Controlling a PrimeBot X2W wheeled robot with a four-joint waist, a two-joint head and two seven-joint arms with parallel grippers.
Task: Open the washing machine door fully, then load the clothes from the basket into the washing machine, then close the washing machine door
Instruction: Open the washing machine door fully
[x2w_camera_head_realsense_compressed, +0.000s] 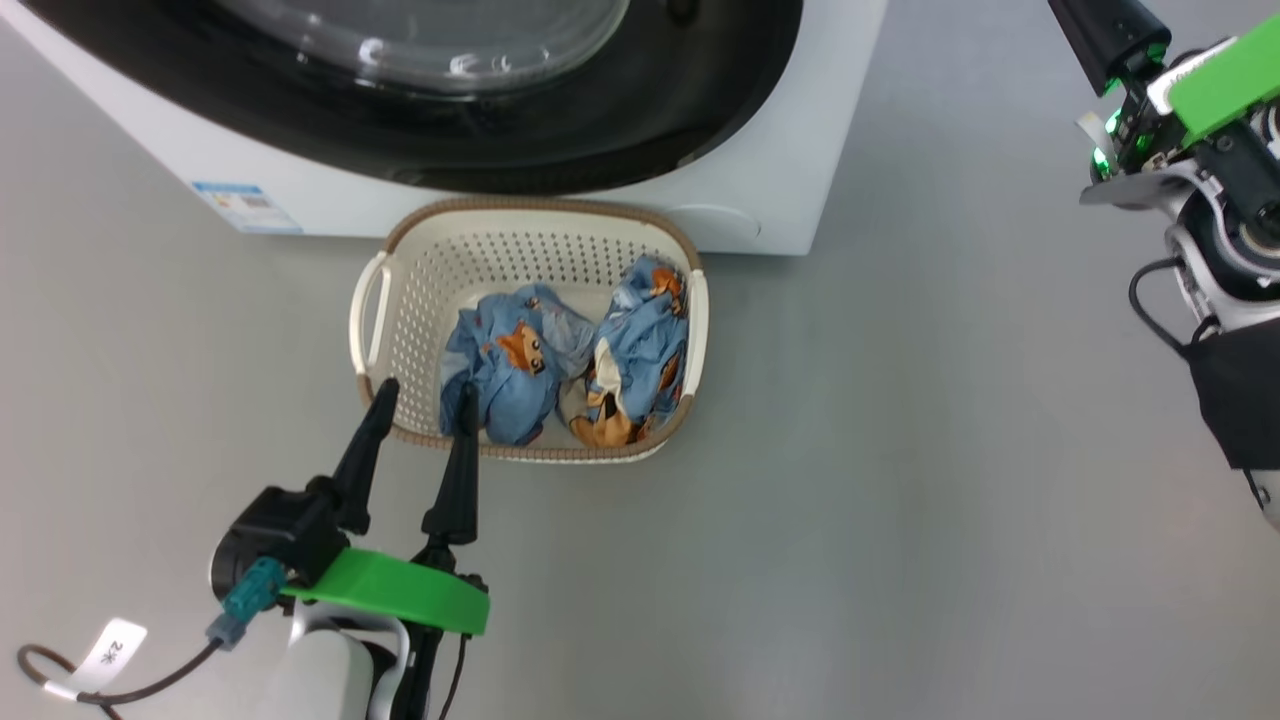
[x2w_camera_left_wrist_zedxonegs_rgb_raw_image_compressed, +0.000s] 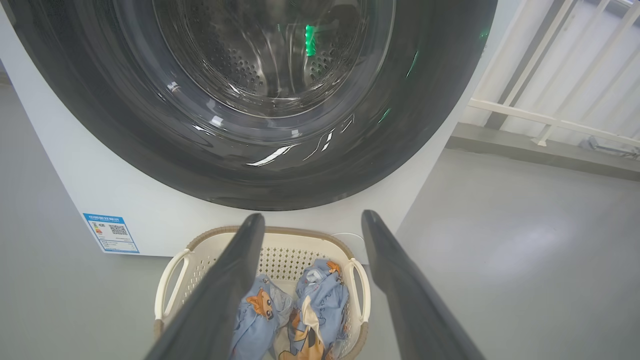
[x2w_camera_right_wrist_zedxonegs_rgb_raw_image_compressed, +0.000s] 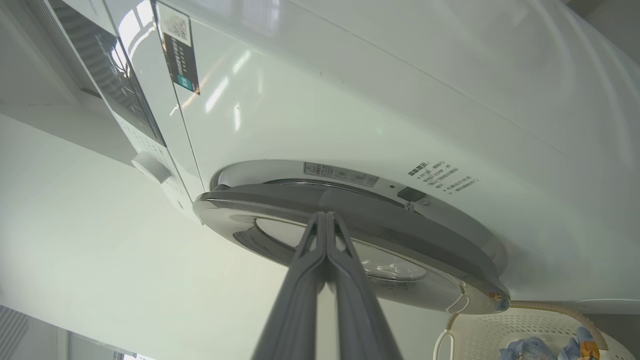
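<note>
The washing machine door is not yet swung open. It lies close against the front of the washing machine, and the right wrist view shows it edge-on, so I cannot tell whether its latch has let go. I judge the first step, opening the door, to be in hand.

The right gripper has its jaws pressed together into one thin wedge. Their tips are at the door's silvery rim, either touching it or just beside it. The next move probably calls for hooking that edge and drawing it out in an arc around the hinge until the door stands fully wide. The rim is smooth and curved, so slipping off looks like the main risk.

The door is a broad glossy black ring around a bulging clear bowl, with the perforated steel drum visible through it. The cabinet is a plain white box with a small blue label sticker.

The basket sits on the floor just in front of the machine. It is cream perforated plastic with rounded corners and a brown woven-look rim. The clothes lie in it as two soft crumpled bundles of light blue printed fabric. The left gripper hovers at the basket's near rim, jaws spread wide and empty.
</note>
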